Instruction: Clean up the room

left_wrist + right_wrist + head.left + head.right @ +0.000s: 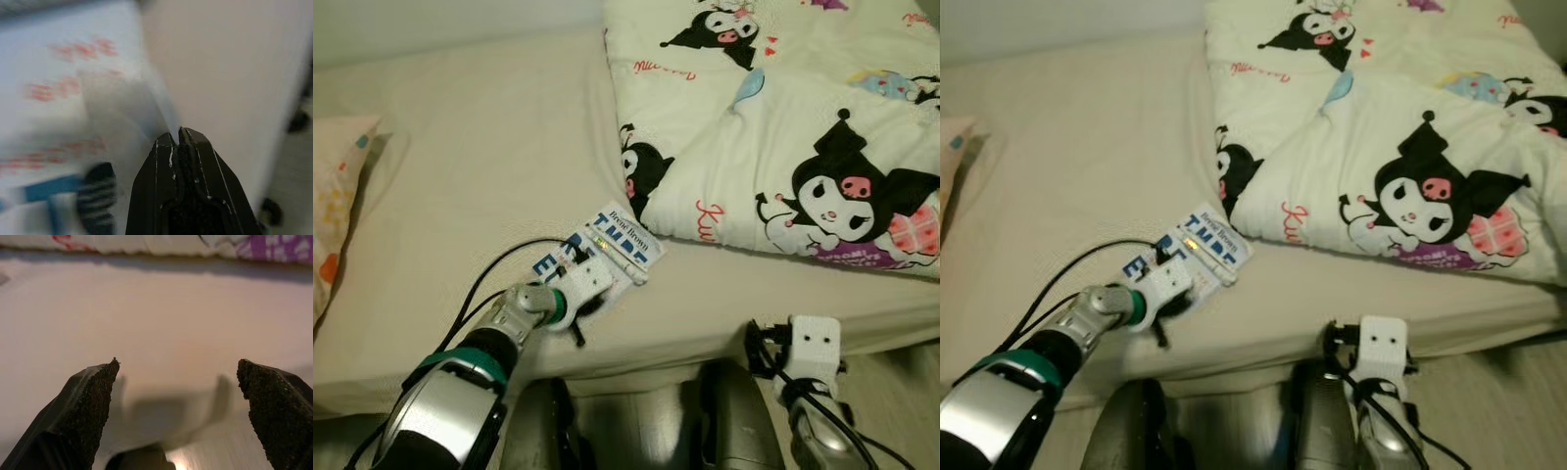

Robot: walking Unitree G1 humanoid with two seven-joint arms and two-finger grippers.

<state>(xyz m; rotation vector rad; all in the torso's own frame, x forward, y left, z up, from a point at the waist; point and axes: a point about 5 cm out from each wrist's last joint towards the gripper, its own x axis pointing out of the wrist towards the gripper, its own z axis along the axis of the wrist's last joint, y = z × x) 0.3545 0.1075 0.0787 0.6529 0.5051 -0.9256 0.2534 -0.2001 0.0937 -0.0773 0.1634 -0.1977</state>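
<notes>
One book lies near the front edge of the bed, low and centre-left in the head views, and my left gripper rests on it with its fingers pressed together, seemingly nipping the cover, so I judge the pick-up is the step in hand. Next I must lift it clear without letting it slip. I also count one cartoon-print quilt at upper right, one pillow at the left edge, and my right gripper spread wide, idle at lower right.

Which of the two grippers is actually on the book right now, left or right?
The left gripper: its fingers are shut at the book lying on the bed beside the cartoon quilt. The right gripper hangs open, low at the bed's edge.
</notes>
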